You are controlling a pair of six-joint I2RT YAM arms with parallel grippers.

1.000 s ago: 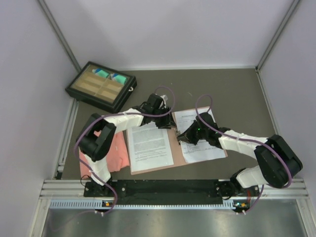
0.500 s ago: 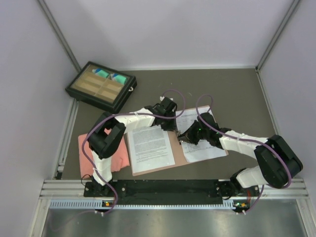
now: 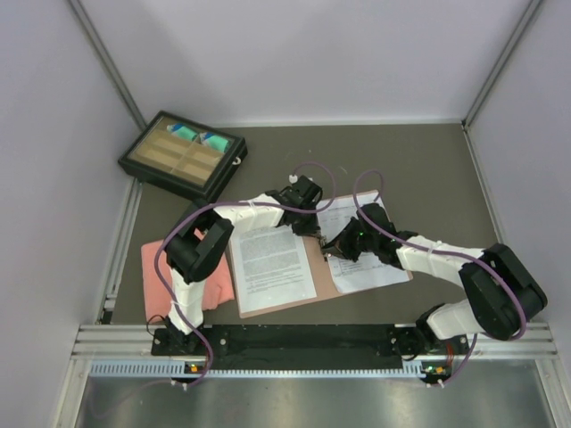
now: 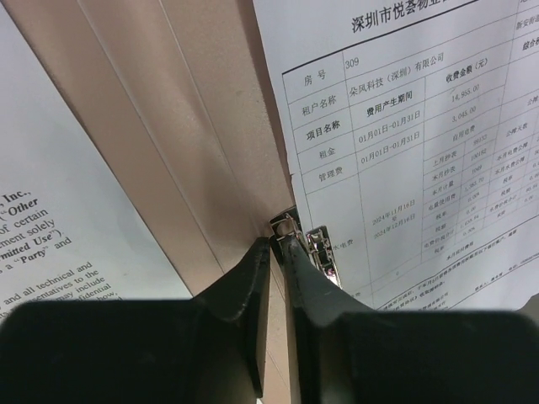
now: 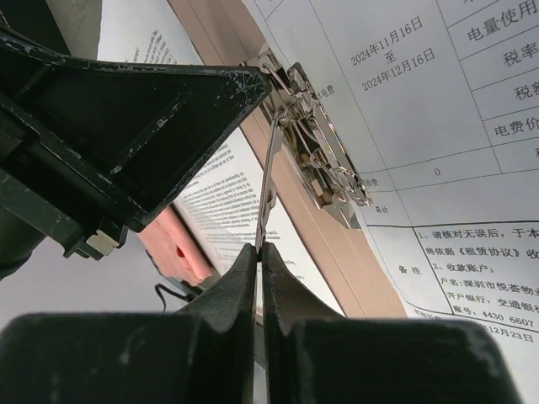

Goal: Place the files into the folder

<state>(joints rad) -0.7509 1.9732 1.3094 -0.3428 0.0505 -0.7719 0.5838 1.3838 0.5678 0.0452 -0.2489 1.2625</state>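
Right gripper (image 5: 257, 252) pinched shut on clip lever (image 5: 268, 181). Left gripper (image 4: 276, 244) nearly closed at clip (image 4: 316, 248); hold unclear. Lever to be kept raised until table sheet (image 4: 404, 151) is seated under.

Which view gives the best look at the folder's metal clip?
The right wrist view: the metal clip lies close and sharp, its springs and raised wire lever plain. The left wrist view shows only one end past the fingers. In the top view the arms hide it.
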